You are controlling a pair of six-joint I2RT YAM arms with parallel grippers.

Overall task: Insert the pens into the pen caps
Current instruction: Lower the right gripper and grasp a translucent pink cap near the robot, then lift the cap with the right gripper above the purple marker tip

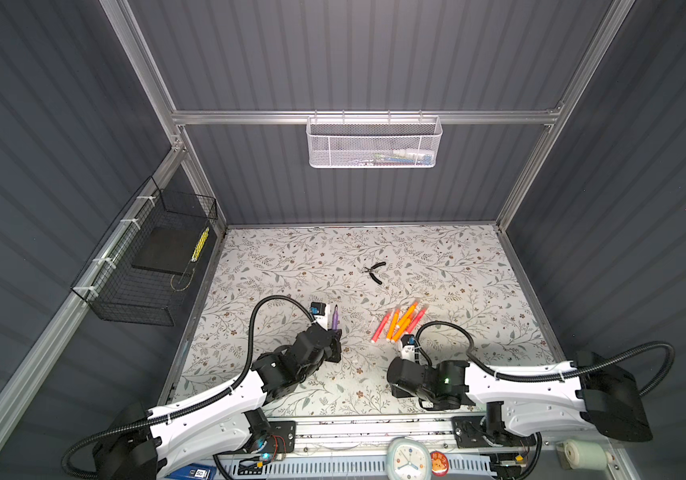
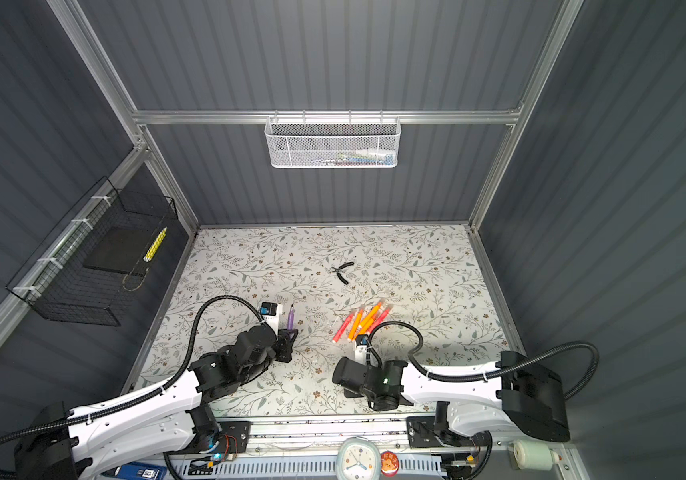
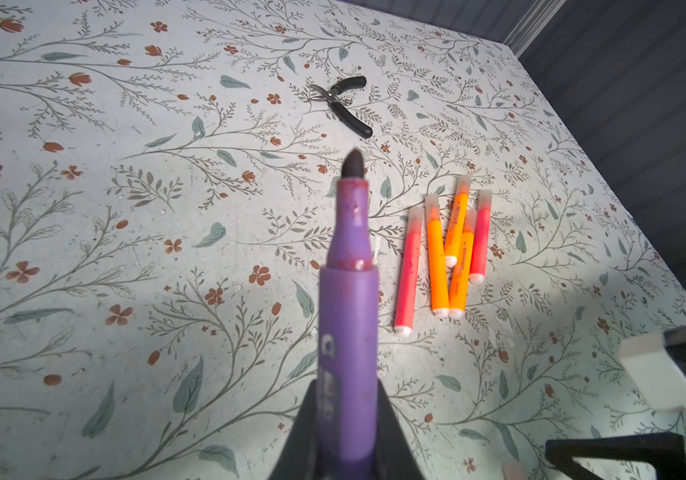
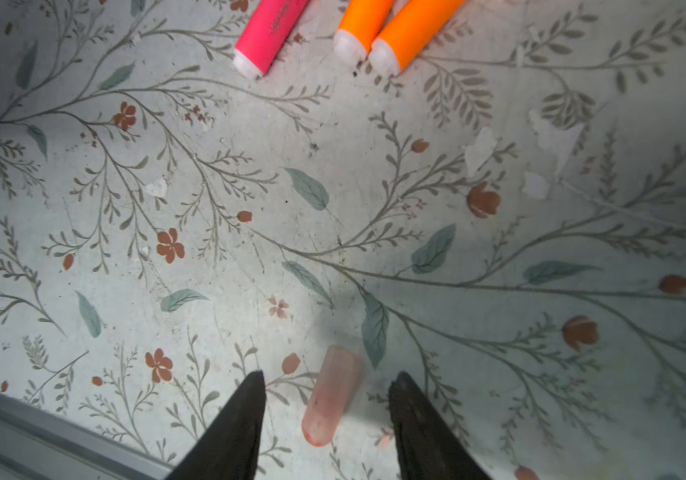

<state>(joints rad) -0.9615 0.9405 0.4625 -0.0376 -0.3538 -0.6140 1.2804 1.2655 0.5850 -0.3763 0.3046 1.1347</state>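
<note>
The left gripper point(image 3: 347, 399) is clenching the slim purple marker pen point(image 3: 347, 316) by its rear barrel. The right gripper point(image 4: 329, 376) is hanging released astride the small translucent pinkish cap point(image 4: 331, 395) lying on the floral bench point(image 4: 208, 187): light, stiff, likely slippery, best pinched mid-length.

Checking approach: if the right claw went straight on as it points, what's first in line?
Probably the small translucent pinkish pen cap lying between the right claw's open jaws on the floral tabletop; depth unclear.
</note>
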